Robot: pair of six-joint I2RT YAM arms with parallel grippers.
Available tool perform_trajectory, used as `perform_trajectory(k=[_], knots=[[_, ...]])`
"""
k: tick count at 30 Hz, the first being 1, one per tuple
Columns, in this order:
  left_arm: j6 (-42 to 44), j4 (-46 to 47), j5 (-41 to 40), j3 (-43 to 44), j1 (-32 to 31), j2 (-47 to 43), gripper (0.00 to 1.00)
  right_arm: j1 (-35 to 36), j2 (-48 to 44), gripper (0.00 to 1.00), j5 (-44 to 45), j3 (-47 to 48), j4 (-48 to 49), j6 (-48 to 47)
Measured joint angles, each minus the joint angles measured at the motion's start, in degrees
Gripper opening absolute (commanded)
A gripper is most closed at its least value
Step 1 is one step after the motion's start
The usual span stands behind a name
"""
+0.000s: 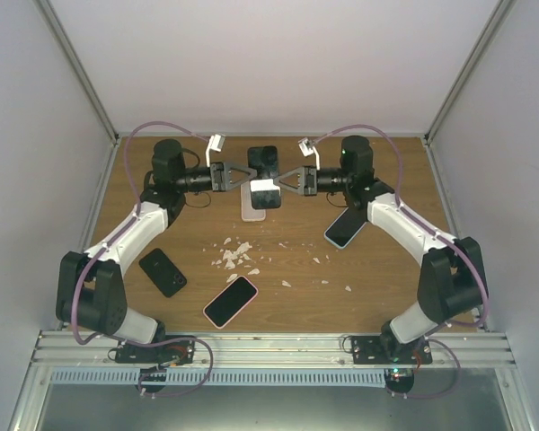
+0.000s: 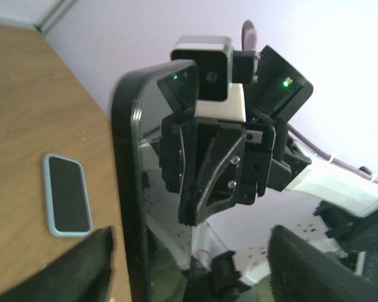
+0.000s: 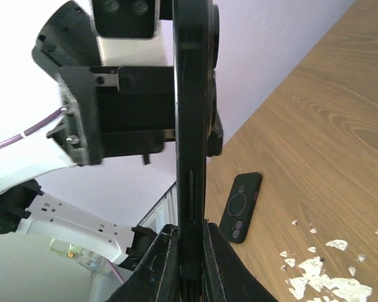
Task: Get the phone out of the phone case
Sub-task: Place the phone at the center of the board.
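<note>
A dark phone in a black case (image 1: 263, 163) is held up flat above the back middle of the table, between the two arms. My right gripper (image 1: 286, 178) is shut on the middle of its long right side; in the right wrist view both fingers (image 3: 164, 264) press the black edge (image 3: 190, 157). My left gripper (image 1: 244, 175) faces it from the other side and stands open. In the left wrist view the phone's rim (image 2: 127, 189) runs close beside one finger (image 2: 63, 270), while the other finger (image 2: 321, 264) is far off it.
A pale pink case (image 1: 251, 212) lies on the table under the held phone. On the wood also lie a black phone (image 1: 163, 271), a pink phone (image 1: 231, 301) and a light blue-cased phone (image 1: 345, 228). White flakes (image 1: 236, 254) are scattered mid-table. Walls close in on three sides.
</note>
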Motion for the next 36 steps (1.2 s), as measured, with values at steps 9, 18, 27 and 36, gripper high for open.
perform_trajectory(k=[9, 18, 27, 36], knots=[[1.5, -4.6, -2.8, 0.9, 2.4, 0.4, 0.99, -4.9, 3.8, 0.01, 1.1, 0.0, -4.1, -2.3], [2.9, -7.5, -4.4, 0.9, 2.8, 0.4, 0.99, -9.0, 13.7, 0.0, 4.2, 4.1, -12.2, -9.5], [3.7, -8.6, -5.0, 0.9, 3.1, 0.4, 0.99, -9.4, 24.6, 0.01, 5.3, 10.1, -17.4, -15.5], [3.7, -8.6, -5.0, 0.9, 3.5, 0.4, 0.99, -10.1, 34.9, 0.0, 5.1, 15.5, -18.4, -17.4]])
